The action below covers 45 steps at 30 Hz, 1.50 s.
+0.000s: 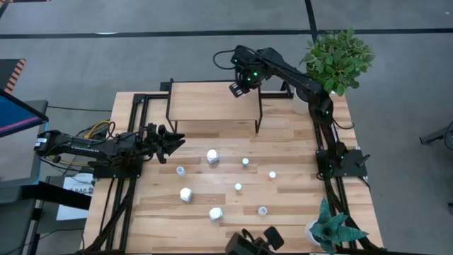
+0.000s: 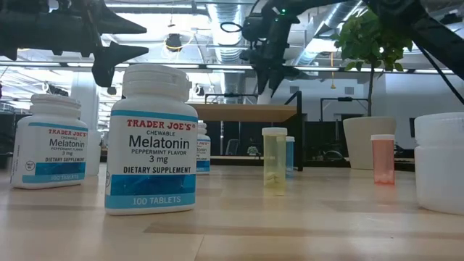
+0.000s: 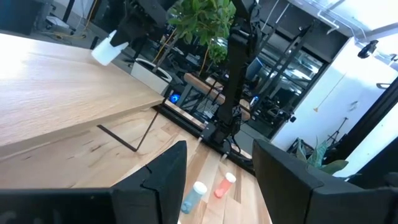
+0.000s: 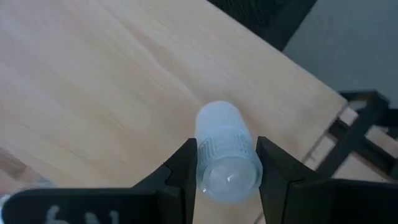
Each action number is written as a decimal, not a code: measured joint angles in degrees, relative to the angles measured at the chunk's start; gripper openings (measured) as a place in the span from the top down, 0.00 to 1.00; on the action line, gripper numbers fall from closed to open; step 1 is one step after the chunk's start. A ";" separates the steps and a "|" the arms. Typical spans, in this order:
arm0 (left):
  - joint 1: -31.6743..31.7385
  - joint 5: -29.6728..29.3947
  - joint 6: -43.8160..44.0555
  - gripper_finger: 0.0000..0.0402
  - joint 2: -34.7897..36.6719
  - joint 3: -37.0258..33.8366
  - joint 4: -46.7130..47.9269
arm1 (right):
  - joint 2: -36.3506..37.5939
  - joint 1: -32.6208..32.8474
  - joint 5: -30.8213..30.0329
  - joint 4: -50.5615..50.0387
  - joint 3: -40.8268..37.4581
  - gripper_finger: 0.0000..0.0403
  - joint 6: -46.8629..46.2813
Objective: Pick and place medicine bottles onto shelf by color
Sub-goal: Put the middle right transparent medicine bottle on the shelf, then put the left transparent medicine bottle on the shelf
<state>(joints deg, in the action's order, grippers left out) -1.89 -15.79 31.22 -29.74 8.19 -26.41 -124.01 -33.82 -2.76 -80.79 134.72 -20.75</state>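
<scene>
The shelf [image 1: 209, 103], a light-wood top on thin black legs, stands at the table's far middle. My right gripper [image 1: 237, 88] is over its right part, shut on a small pale bottle [image 4: 225, 155] with a ribbed cap. That bottle also shows in the left wrist view [image 3: 106, 50]. My left gripper [image 1: 173, 142] is open and empty at the table's left side, level with the shelf's front. Three chunky white bottles [image 1: 212, 156], [image 1: 185, 194], [image 1: 216, 213] and several small ones, among them an orange one [image 1: 272, 174], stand on the table. My right gripper pinches the small bottle at its ribbed cap end [image 4: 214, 152] between its two fingers, one on each side. The fingers come from above, pointing down at the shelf top. The bottle hangs below them, roughly upright over the shelf; whether its bottom touches the wood I cannot tell.
A large potted plant [image 1: 338, 60] stands at the far right corner, close to the right arm. A smaller plant [image 1: 333, 230] is at the near right corner. A dark camera mount [image 1: 255, 242] sits at the near edge. Bare shelf top lies left of my right gripper.
</scene>
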 joint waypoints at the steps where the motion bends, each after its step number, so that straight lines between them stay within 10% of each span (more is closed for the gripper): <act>1: 0.00 0.00 -0.02 0.58 0.00 0.00 0.02 | 0.00 -0.02 -0.05 -0.64 0.00 0.69 0.05; 16: 0.00 0.00 -0.04 0.58 0.00 0.00 0.02 | 0.02 0.02 -0.17 -1.85 0.00 0.42 0.44; 31: 0.00 0.00 -0.02 0.58 0.00 0.00 0.02 | 7.72 1.09 -0.44 0.93 0.09 0.44 -1.81; 45: -0.02 0.00 -0.04 0.58 0.00 0.00 0.25 | 21.09 23.59 -0.88 -8.75 0.13 0.44 -3.23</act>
<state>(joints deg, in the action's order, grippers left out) -1.91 -15.79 31.18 -29.74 8.19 -26.16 -102.92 -10.24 -3.65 -89.54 134.85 -23.99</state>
